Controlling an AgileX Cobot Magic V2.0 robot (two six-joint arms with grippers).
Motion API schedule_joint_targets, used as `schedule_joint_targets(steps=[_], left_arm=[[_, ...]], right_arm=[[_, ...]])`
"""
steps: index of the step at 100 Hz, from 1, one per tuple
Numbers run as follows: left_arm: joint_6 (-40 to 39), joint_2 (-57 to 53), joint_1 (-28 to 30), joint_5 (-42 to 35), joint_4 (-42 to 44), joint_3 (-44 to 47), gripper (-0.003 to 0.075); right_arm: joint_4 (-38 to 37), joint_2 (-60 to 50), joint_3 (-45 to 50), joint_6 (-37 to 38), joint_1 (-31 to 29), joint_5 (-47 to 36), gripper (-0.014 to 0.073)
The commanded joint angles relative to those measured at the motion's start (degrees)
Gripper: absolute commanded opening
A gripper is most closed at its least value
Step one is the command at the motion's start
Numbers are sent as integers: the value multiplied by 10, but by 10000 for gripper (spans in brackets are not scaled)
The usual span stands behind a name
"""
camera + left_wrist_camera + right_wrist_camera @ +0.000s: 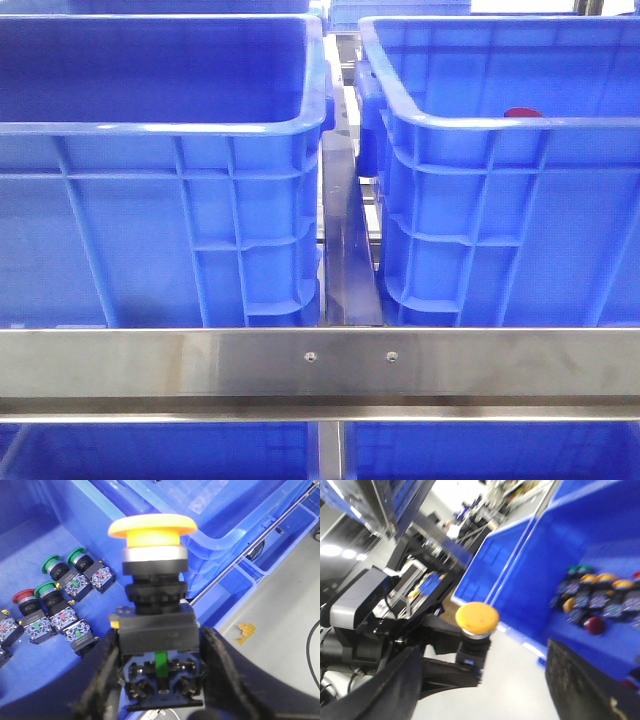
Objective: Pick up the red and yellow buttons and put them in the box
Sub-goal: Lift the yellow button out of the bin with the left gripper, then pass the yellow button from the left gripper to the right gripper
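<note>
Two blue crates (160, 180) fill the front view behind a steel rail (320, 365); neither arm shows there, only a sliver of red (522, 112) over the right crate's rim.

Left wrist view: left gripper (162, 680) clamped on the black contact block of a yellow button (152, 527), mushroom cap upright and clear of the fingers (102, 680). It hangs above a crate floor where green-capped buttons (75, 557) and one red button (24, 597) lie in a loose group.

Right wrist view: right gripper (480, 690) spread wide, holding nothing. The same yellow button (477, 618) appears beyond it, in the other arm's grasp. A crate to one side holds more buttons, several yellow, at least one dark red (594, 625); motion blur prevents a firm count.

Judgement: carry phase for the yellow piece; a red one already lies in the right crate.

Risks:
- Grip sits low on the block, heavy cap above; a fast swing could tilt or slip it.
- Arms are near each other; careless routing risks contact.
- Clipping a crate rim on descent could knock the button loose.
</note>
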Motion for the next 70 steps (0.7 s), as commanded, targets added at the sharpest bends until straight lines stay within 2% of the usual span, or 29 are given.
schedule_joint_targets(steps=[1, 41, 70], left_arm=[[-4, -6, -4, -39, -4, -14, -19], [-4, -6, -4, -39, -5, -14, -19], [-4, -6, -4, -39, -5, -14, -19]], right_arm=[[54, 23, -40, 4, 32, 19, 540], [86, 131, -119, 11, 123, 5, 540], [86, 174, -173, 11, 156, 7, 540]])
